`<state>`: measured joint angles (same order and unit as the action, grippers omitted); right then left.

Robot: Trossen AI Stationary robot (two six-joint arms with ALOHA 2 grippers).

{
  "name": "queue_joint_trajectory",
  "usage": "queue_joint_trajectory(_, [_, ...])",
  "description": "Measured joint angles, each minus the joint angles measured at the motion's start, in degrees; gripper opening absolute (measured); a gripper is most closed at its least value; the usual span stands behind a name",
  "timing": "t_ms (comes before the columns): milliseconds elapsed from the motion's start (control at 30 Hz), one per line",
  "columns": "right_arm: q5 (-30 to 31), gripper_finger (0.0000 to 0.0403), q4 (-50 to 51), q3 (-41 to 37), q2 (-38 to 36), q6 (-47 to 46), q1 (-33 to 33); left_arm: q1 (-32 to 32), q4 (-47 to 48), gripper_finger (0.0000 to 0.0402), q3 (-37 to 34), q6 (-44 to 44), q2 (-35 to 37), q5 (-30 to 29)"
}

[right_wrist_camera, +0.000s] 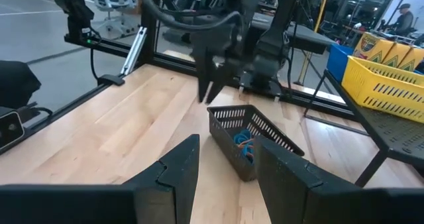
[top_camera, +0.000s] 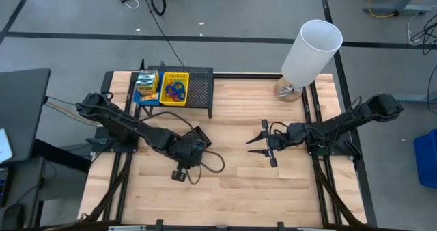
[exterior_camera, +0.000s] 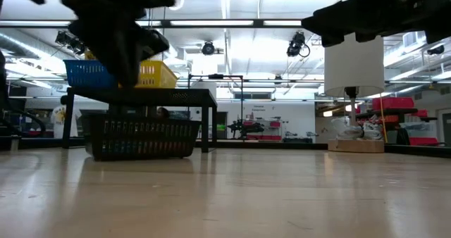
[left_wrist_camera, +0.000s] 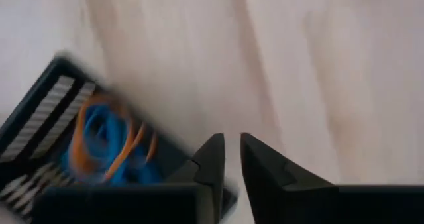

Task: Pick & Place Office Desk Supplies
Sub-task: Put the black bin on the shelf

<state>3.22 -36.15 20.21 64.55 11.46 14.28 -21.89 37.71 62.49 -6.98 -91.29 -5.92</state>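
Right wrist view shows the black bin [right_wrist_camera: 250, 139] of blue and orange loops [right_wrist_camera: 244, 140] sitting on the table, my left gripper [right_wrist_camera: 211, 85] just above its rim, fingers barely parted, empty. I judge placement done; next, lift clear. Right gripper [top_camera: 263, 143] waits open.

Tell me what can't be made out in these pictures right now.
- Black bin: partly hidden under the left arm in the high view.
- Loops in that bin: blurred in the left wrist view, uncountable.
- Left hand: cut off by the low view's top edge.
- Crayon boxes: print too small in the high view.
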Motion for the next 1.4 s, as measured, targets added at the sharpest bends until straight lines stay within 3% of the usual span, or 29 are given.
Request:
queue_joint_trajectory(200, [0.5, 0.0153, 1.34, 0.0, 0.0, -0.09, 0.0, -4.26, 15.02, 0.0094, 1.98, 3.34, 0.07, -3.49])
queue_joint_trajectory(333, [1.8, 0.0153, 1.69, 0.0, 0.0, -0.19, 0.0, -7.23, 15.24, 0.0108, -0.07, 6.44, 0.07, -4.1])
queue_joint_trajectory(533, [1.91, 0.0153, 1.67, 0.0, 0.0, -0.04, 0.0, -10.1, 14.66, 0.011, -0.86, 9.37, 0.07, -13.89])
queue_joint_trajectory(967, [1.82, 0.0153, 1.72, 0.0, 0.0, -0.07, 0.0, -9.31, 11.97, 0.0122, -1.76, 11.01, 0.11, -8.67])
queue_joint_trajectory(1233, [1.03, 0.0153, 1.93, 0.0, 0.0, -0.24, 0.02, -8.4, 11.55, 0.0208, -1.85, 7.69, 0.11, -10.16])
queue_joint_trajectory(1400, [1.01, 0.0153, 2.02, 0.0, 0.0, -0.26, 0.04, -8.41, 8.66, 0.0262, -5.8, 7.74, 0.11, -10.63])
